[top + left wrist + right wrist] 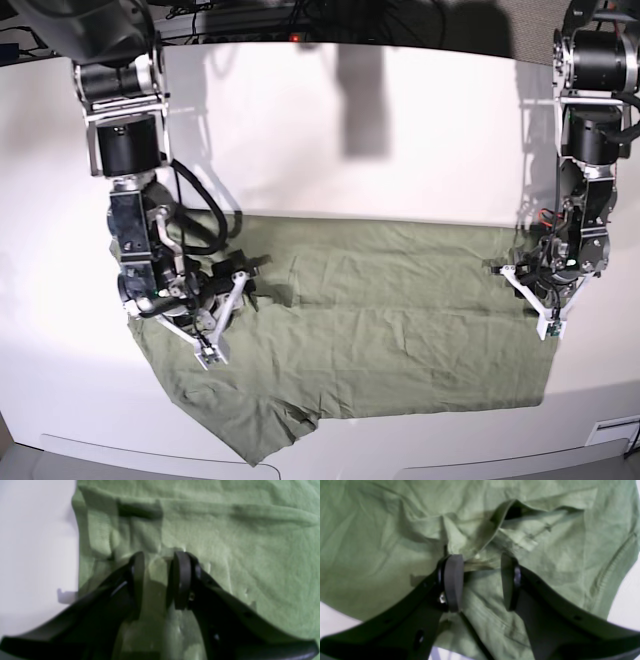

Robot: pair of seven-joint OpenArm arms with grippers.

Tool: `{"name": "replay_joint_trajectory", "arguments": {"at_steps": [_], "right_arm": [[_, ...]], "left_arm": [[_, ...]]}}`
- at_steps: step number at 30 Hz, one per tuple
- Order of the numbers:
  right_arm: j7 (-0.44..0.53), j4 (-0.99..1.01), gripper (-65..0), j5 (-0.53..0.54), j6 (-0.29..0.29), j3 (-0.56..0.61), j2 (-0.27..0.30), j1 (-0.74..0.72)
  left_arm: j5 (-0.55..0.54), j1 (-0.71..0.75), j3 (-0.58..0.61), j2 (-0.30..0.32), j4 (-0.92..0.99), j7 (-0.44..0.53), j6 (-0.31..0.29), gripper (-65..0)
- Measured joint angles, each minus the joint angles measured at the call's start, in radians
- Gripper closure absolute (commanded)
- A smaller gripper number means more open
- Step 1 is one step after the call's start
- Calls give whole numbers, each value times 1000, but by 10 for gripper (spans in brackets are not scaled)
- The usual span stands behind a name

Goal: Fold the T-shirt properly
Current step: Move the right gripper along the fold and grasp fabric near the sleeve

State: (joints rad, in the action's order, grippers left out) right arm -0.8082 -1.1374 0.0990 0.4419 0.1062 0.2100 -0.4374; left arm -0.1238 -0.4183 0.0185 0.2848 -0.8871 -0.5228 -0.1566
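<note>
T-shirt [370,330] fabric lies spread across the white counter [350,130], light, limp and wrinkled (it will sag and slide rather than hold shape). At 9 o'clock the right tool [480,580] moves part open above a bunched ridge near the collar; at 3 o'clock the left tool [158,580] is part open over a fold by the edge. Seams and hems look the surest holds.

No legible txt, labels or nos. anywhere, incl. on the T-shirt [380,330].
</note>
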Motion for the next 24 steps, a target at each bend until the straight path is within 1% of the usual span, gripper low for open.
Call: {"name": "replay_joint_trajectory", "arguments": {"at_steps": [4,5,7,8,9,10,11,12,14,16,17,20,24], "right_arm": [[113,0,-250,-2,-4,0,-3,-3],[138,0,-250,-30,-18,0,-6,-4],[202,0,-250,-104,-74,0,-8,-5],[245,1,-250,-129,-87,0,-7,-6],[271,1,-250,-126,-90,0,-5,-9],[269,1,-250,-117,-86,0,-2,-16],[241,1,-250,-93,-68,0,-2,-24],[200,-3,-250,-64,-43,-1,-2,-32],[117,-36,-250,-5,35,-1,0,-32],[61,-72,-250,40,68,0,3,-22],[49,-80,-250,59,68,1,6,-17],[33,-82,-250,62,64,-11,31,0],[37,-82,-250,51,57,-101,34,74]], "left_arm": [[0,0,0,0,0,0,0,-189],[0,0,0,0,0,-1,0,-189],[0,0,0,0,0,0,0,-189],[0,0,0,0,0,0,0,-189],[0,0,0,0,0,0,0,-189],[0,0,0,0,0,0,0,-189],[0,0,0,0,0,-1,0,-189],[0,0,0,0,0,0,0,-189],[0,0,0,0,0,-1,0,-189],[0,0,0,1,0,0,0,-189],[0,0,0,0,0,0,0,-189],[0,0,0,0,0,0,0,-189],[0,0,0,0,0,1,0,-189]]}}
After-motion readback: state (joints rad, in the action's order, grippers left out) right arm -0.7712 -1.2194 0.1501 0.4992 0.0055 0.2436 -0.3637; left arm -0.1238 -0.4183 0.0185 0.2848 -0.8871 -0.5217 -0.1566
